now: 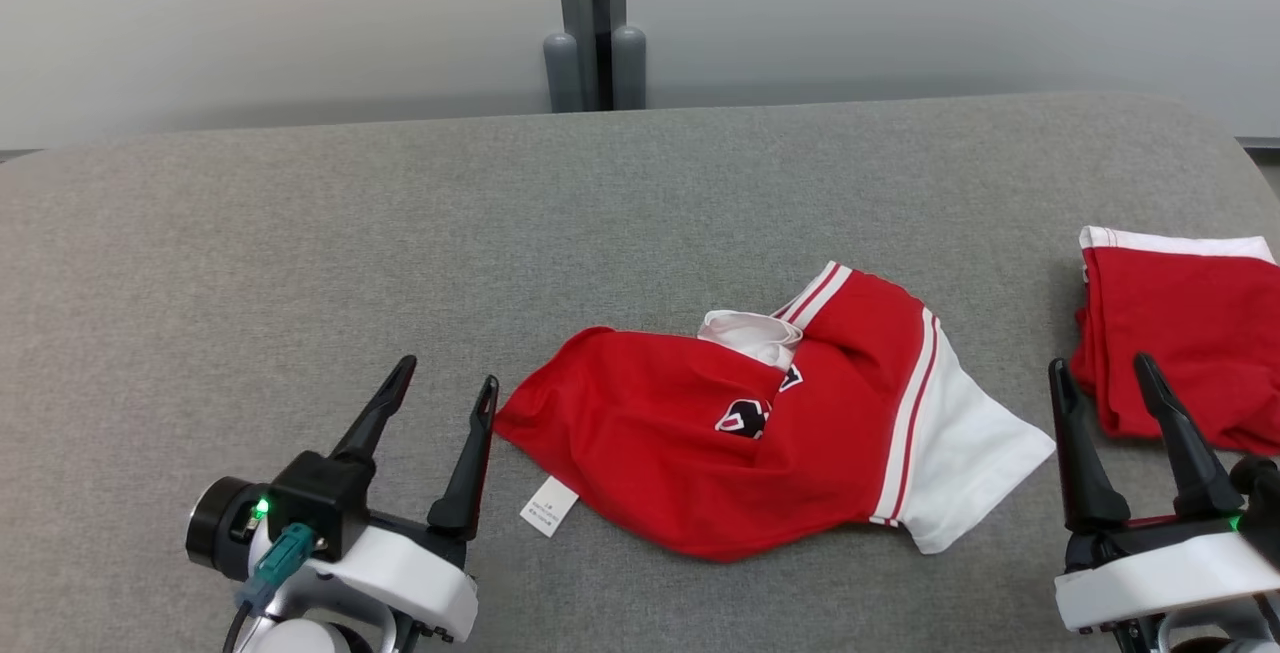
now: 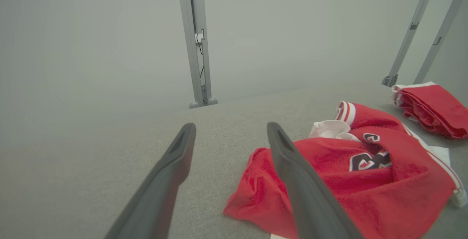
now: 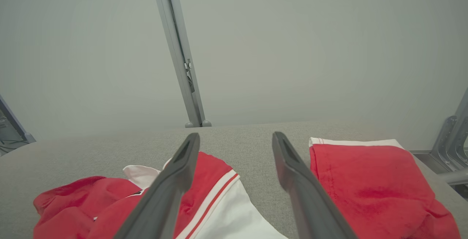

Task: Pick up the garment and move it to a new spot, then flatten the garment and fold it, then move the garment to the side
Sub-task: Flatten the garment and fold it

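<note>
Red cloth with white trim, the garment (image 1: 700,453) lies crumpled near the middle of the grey fabric-covered bench (image 1: 300,233), a white sleeve (image 1: 980,453) spread toward the right. Its black emblem (image 1: 745,418) is half swallowed by a crease, so the design cannot be read. A white label (image 1: 548,506) pokes out at the near left edge, its print too small to make out.

The left tool (image 1: 449,373) has its fingers spread apart and holds nothing. Its inner fingertip stands just beside the garment's left corner, seemingly not touching.

The right tool (image 1: 1098,363) is likewise parted and holds nothing. One of its fingers overlaps the near edge of a second, folded red garment (image 1: 1180,333), which is cut off by the head view's right edge.
</note>
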Controlling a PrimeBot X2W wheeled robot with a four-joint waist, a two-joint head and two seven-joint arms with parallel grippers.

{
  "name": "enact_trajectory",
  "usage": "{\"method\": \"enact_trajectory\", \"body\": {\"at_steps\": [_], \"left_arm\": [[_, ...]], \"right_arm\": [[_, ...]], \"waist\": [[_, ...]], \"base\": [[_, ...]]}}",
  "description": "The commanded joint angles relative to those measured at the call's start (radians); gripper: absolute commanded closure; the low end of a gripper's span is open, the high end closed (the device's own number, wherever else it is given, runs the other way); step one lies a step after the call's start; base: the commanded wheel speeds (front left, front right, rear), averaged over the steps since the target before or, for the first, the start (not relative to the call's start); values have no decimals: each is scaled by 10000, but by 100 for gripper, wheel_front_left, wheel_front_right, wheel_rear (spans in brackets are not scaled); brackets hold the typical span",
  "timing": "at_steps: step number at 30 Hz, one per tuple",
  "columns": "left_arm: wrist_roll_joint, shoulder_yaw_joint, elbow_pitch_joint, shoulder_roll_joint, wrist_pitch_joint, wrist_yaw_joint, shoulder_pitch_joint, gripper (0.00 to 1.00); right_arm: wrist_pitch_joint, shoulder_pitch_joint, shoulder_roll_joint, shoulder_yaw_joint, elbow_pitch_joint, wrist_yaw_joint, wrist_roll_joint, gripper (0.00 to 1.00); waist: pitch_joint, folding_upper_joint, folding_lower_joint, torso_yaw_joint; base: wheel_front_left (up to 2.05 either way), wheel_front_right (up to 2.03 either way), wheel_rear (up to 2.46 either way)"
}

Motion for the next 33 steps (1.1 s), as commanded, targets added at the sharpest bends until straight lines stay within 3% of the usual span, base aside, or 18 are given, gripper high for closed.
{"method": "enact_trajectory", "body": {"at_steps": [1, 8, 18, 19, 20, 21, 22, 23, 33], "left_arm": [[-11, -89, 154, 79, 138, -150, -257, 0], [-333, -384, 1384, 266, 1073, -681, -682, 0], [-560, -375, 2883, 628, 1475, -970, -1376, 0], [-557, -381, 3000, 660, 1434, -1004, -1487, 19], [-537, -420, 3124, 691, 1472, -1026, -1563, 48], [-543, -428, 3204, 695, 1441, -1040, -1635, 64], [-571, -420, 3279, 694, 1377, -1052, -1726, 94], [-578, -437, 3403, 686, 1351, -1059, -1829, 100], [-625, -677, 3653, 460, 1129, -1137, -2360, 100]], "right_arm": [[-43, -136, -30, 42, -10, 3, 58, 0], [-236, -361, 7, 65, 193, 3, 194, 0], [-577, -632, 54, -47, 648, 3, 322, 0], [-589, -658, 55, -74, 733, 3, 315, 0], [-595, -666, 27, -109, 836, 3, 300, 0], [-599, -694, -3, -141, 918, 3, 304, 0], [-573, -754, -47, -164, 1035, 3, 289, 0], [-550, -894, -152, -129, 1284, 3, 275, 0], [-746, -2274, -865, 1184, 4449, 3, 490, 0]], "waist": [[178, 0, 0, -172], [790, 0, 0, -799], [1397, 0, 0, -1263], [1439, 0, 0, -1281], [1467, 0, 0, -1289], [1496, 0, 0, -1291], [1520, 0, 0, -1289], [1558, 0, 0, -1258], [1801, 0, 0, -796]], "base": [[0, 0, 0], [0, 0, 0], [0, 0, 0], [0, 0, 0], [0, 0, 0], [0, 0, 0], [0, 0, 0], [0, 0, 0], [0, 0, 0]]}}
